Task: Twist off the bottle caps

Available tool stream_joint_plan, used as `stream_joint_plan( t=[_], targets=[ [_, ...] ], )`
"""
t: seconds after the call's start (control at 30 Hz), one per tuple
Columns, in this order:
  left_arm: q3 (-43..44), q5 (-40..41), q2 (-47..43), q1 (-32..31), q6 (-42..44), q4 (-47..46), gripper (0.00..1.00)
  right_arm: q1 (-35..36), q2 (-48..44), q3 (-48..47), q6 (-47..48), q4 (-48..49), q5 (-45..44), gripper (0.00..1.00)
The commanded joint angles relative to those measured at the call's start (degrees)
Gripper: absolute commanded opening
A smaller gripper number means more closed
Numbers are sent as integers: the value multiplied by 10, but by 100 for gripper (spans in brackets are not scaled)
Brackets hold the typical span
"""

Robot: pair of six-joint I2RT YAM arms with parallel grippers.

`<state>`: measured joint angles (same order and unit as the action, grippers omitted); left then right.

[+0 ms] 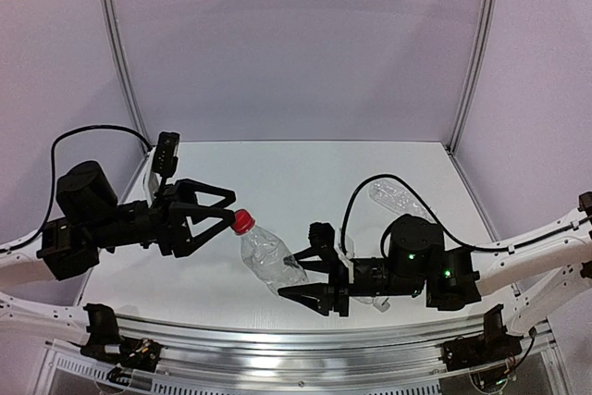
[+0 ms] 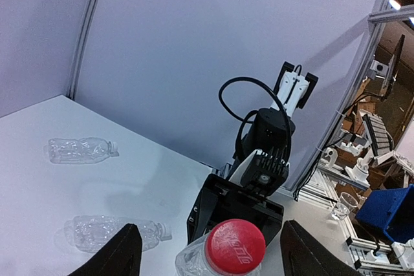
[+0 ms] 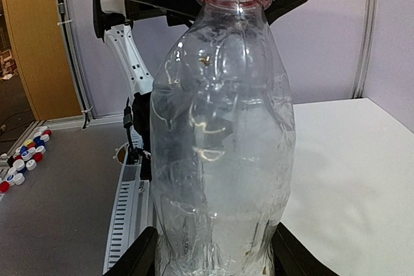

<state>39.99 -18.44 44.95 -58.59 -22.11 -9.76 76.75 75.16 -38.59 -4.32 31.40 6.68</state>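
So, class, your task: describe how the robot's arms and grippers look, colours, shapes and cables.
Left arm and right arm: bulky black joints, white links, a looping black cable each; green lights on the right. Left gripper and right gripper: black, angular fingers.

A bright red cap is seen, with raised lettering in the same red across its top. The bottle beneath is clear, ribbed with wavy ridges and streaked by white glare. The left gripper and right gripper are finished in black. The table is shown white, the walls pale lilac. Green lights are lit on the right arm. A blue bin is glimpsed, and loose caps in red, white, blue and yellow.
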Motion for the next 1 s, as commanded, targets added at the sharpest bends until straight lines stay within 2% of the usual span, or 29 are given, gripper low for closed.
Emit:
stream_joint_plan(
  t=[0.0,0.1,0.27,0.47,0.63,0.73,0.8,0.87,0.9,0.97],
  targets=[
    [3,-39,14,-2,-9,-26,71,1,8,-7,2,-2,20,0],
    [8,-49,27,-5,-9,-30,67,1,12,-10,2,-4,18,0],
    [20,-56,51,-9,-10,-26,45,1,12,-12,2,-7,18,0],
    [29,-54,65,-11,-12,-20,25,2,10,-11,1,-5,15,0],
    [34,-23,69,-14,-30,-10,16,1,13,-10,0,-3,-14,0],
    [51,60,76,-30,-54,30,15,1,14,-9,-2,-2,-59,0],
    [70,181,86,-53,-80,84,15,1,17,-11,-10,-10,-136,0],
    [84,286,104,-75,-108,129,16,8,31,-26,-19,-44,-254,0],
    [88,311,110,-82,-119,136,15,14,40,-36,-18,-56,-303,0],
    [100,326,128,-85,-134,144,15,18,57,-52,-20,-67,-336,0]
  ],
)
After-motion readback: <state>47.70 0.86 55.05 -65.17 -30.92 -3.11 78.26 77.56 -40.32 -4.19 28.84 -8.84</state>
